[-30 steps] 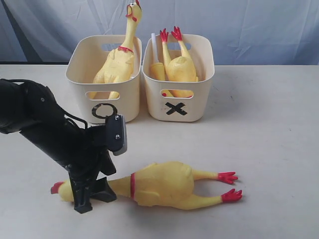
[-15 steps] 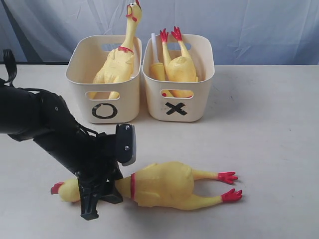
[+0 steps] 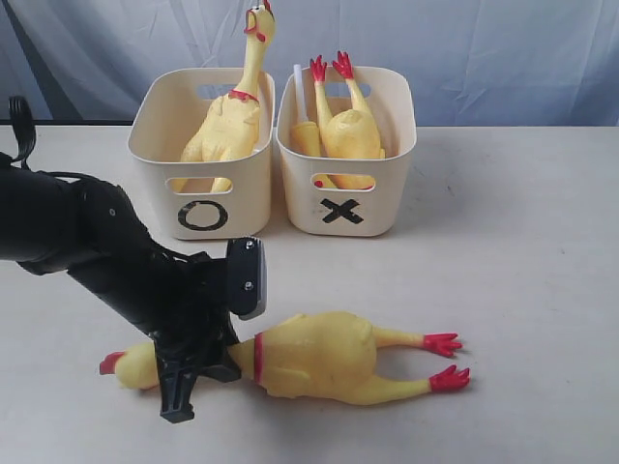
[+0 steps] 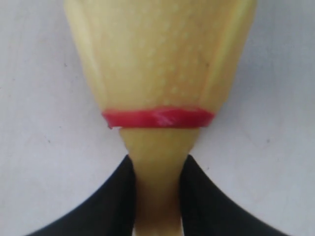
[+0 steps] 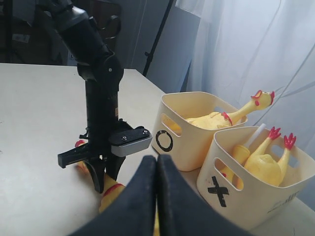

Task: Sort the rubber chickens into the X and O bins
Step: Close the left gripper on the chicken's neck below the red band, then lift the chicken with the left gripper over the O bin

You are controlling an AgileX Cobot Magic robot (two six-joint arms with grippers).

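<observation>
A long yellow rubber chicken point(image 3: 319, 358) lies on its side on the table in front of the bins, red feet to the right. My left gripper point(image 3: 198, 372) straddles its neck just behind the red neck band point(image 4: 157, 118), and both black fingers press the neck point(image 4: 156, 160). The O bin point(image 3: 155, 198) holds one long chicken point(image 3: 232, 121), head sticking up. In the X bin point(image 3: 387, 208) are one chicken point(image 3: 348, 130), feet up, and a yellow thing with a white stick-like handle. My right gripper point(image 5: 156, 160) is shut and empty, hovering above the table near the lying chicken point(image 5: 110, 194); the exterior view does not show it.
The two cream bins stand side by side at the back of the white table, before a blue curtain. My left arm point(image 3: 87, 251) slants in from the left edge. Bare tabletop lies to the right of the X bin and the chicken's feet point(image 3: 445, 360).
My left gripper has shifted right along the neck toward the red band and closed its jaws from half open onto the neck. The chicken's head has nudged slightly.
</observation>
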